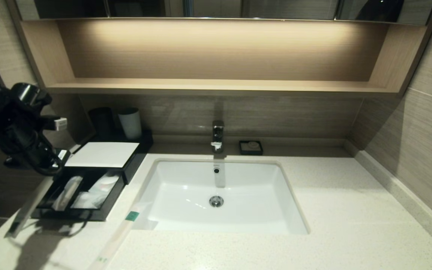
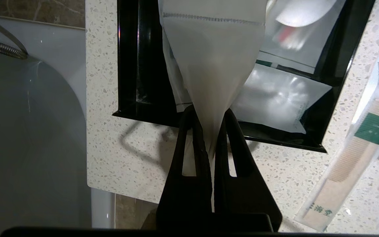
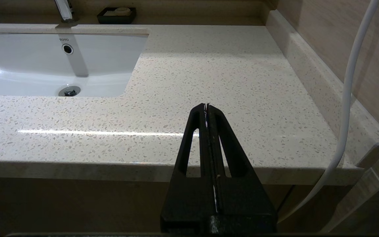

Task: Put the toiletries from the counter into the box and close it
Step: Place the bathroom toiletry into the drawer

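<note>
Left claw (image 2: 213,138): clenched on the tail of a whitish packet (image 2: 214,65), which hangs from the tips over the drawer; in the head view this arm sits at far left.
Packet: centre of the left wrist view, its free end over the drawer's left bay, next to a packet that already lies there.
Drawer (image 2: 128,65): pulled out of the box (image 1: 103,153), black rim showing at upper middle to right of the wrist view; two flat pouches fill its right bay.
How to do it well: I judge the packet's free end should be brought down inside the rim before letting go, so it drops flat rather than draping over the front edge.
Risk: a packet across the rim would likely block the drawer from closing.
Left on the table (image 1: 351,225): a comb packet (image 1: 120,232), lower left of the head view, beside the sink (image 1: 219,191).
Right claw (image 3: 207,108): pressed together, holding nothing, parked off the table's front edge.
</note>
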